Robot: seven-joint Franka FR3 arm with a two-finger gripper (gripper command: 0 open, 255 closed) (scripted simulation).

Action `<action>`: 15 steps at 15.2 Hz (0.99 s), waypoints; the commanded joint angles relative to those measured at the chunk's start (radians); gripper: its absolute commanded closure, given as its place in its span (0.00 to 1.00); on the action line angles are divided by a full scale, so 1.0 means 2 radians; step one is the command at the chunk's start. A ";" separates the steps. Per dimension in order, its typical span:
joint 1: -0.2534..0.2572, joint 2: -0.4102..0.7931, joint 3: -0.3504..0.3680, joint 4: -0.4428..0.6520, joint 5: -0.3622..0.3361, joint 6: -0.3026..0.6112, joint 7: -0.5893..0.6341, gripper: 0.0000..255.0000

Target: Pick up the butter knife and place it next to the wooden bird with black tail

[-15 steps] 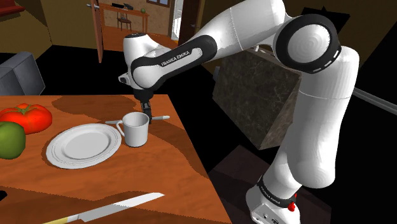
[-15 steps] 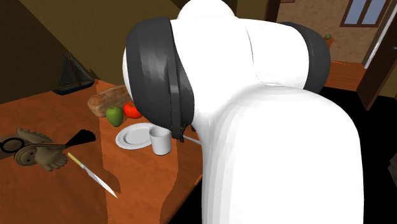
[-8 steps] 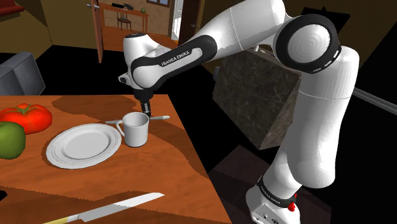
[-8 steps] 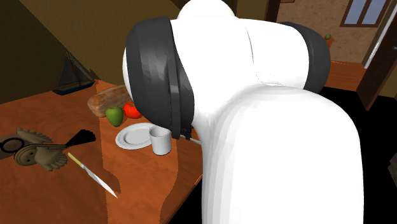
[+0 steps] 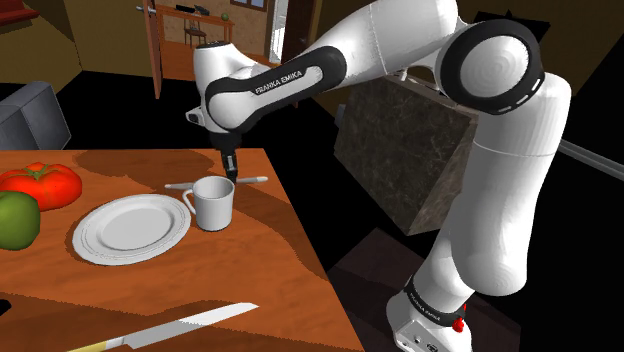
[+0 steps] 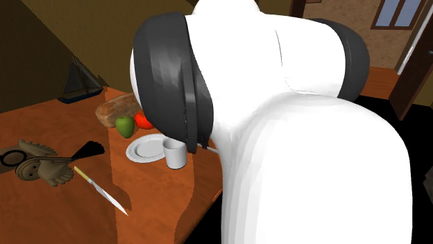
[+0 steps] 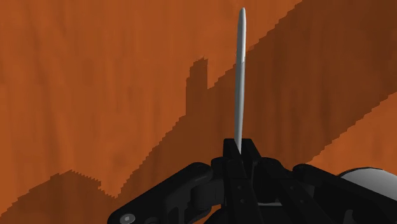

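Your black tool (image 7: 240, 153) is clamped on the slim grey butter knife (image 7: 240, 76); the black-tailed wooden bird (image 6: 45, 168) lies well apart, past the white mug (image 6: 175, 154).

Pretty moody lighting here. The orange-brown wooden table (image 5: 270, 250) is the warmest-lit thing around. The room behind is dim, and it drops to a pure black area past the table's edge on the stand's side. Shadows are hard-edged and stair-stepped. In the wrist view, jagged dark bands cut diagonally across the wood. In the shoulder view, a darker patch sits along the table's far edge. The white Franka arm (image 5: 400, 45) is flat and bright with soft grey shading. The slim grey butter knife (image 7: 240, 76) has a pale sheen, while the all-black two-finger gripper (image 7: 240, 151) clasping it is nearly a silhouette.
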 commanded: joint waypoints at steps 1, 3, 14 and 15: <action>0.000 -0.005 0.000 0.009 0.002 -0.013 -0.003 1.00; 0.000 -0.010 0.001 0.015 0.003 -0.025 -0.004 1.00; 0.000 -0.033 0.002 0.060 0.009 -0.092 -0.014 1.00; 0.000 -0.034 0.002 0.064 0.009 -0.098 -0.015 1.00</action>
